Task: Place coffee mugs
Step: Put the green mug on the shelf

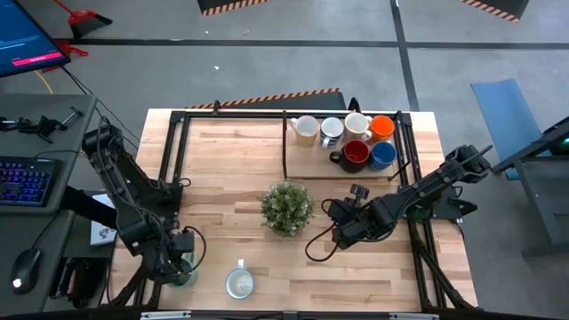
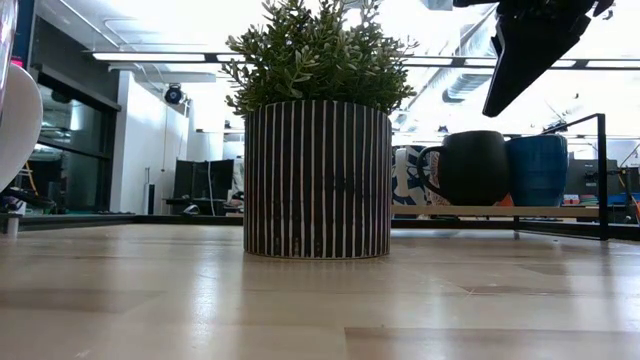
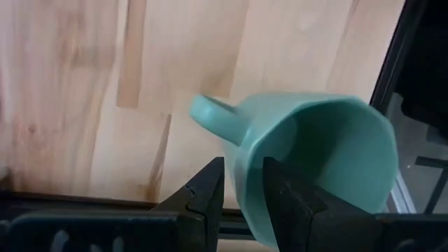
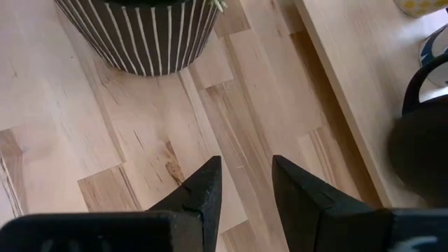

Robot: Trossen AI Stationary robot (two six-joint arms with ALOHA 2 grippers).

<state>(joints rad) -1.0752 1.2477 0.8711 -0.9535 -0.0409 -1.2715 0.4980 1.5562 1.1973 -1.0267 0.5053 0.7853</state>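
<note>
Green mug (image 3: 315,150) wall between left pincer (image 3: 243,187) fingers, base hidden.

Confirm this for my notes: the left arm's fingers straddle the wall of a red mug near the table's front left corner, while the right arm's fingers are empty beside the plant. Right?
Not quite. The mug at the left gripper is pale green, not red, as the left wrist view shows. The rest stands: it is near the front left corner of the table, and the right gripper holds nothing beside the potted plant.
</note>
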